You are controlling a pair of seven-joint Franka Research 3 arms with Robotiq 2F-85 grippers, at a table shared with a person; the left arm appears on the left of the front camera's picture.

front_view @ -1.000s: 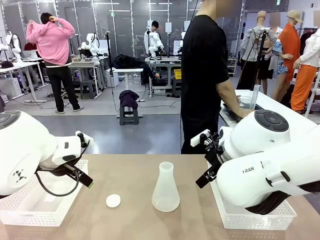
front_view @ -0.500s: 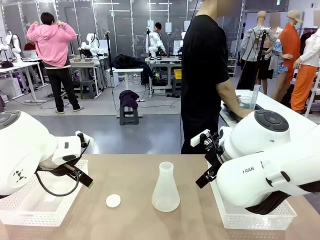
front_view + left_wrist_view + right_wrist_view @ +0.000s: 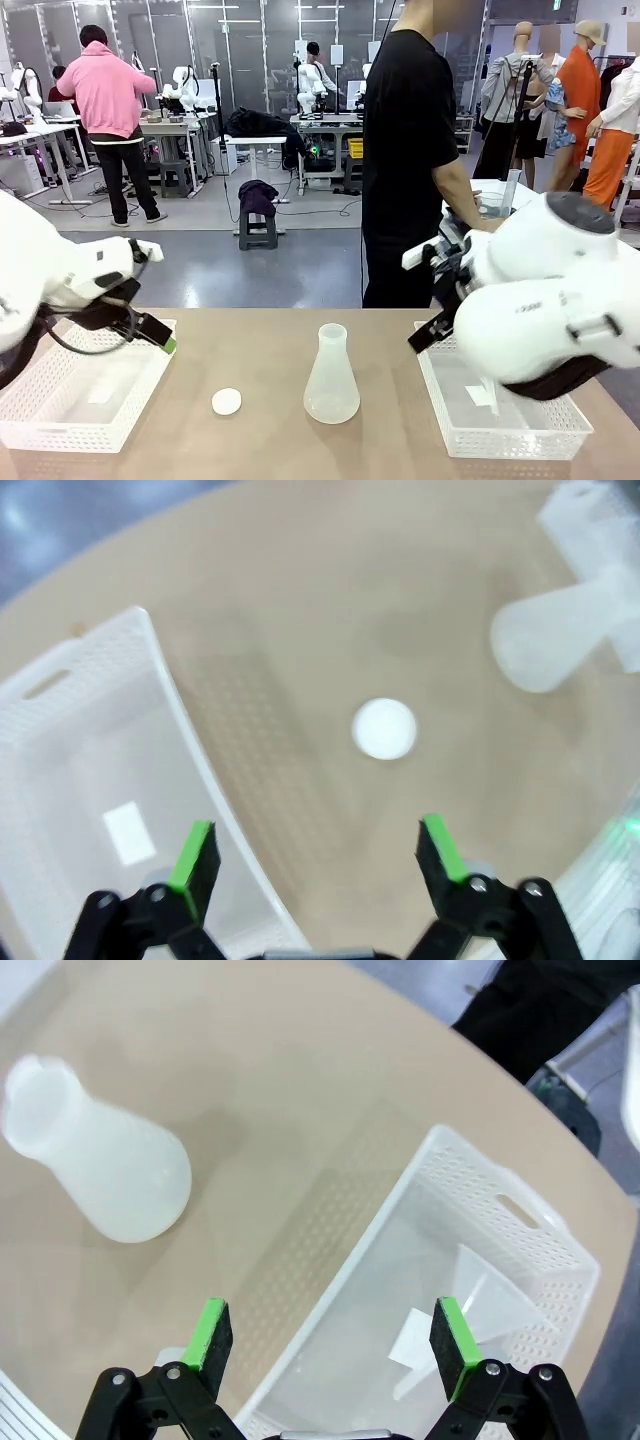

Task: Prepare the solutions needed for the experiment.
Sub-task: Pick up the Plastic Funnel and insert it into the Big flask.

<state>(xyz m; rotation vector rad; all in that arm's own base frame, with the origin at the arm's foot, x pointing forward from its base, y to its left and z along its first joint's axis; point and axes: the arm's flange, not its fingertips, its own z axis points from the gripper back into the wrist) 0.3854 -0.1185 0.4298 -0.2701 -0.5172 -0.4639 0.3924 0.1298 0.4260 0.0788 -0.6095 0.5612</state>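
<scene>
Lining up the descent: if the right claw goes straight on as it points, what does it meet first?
Probably the side wall of the white basket, under the open right claw; depth is unclear, so perhaps the table beside it.

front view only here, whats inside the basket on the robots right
observer: the right wrist view shows what looks like a clear funnel lying on its side in that white basket.
operator: right gripper open or shut
observer: the right gripper is open and empty, hovering over the basket's edge.
operator: and the left
observer: the left gripper is open too, over the table beside the left basket, near a small white disc.
</scene>
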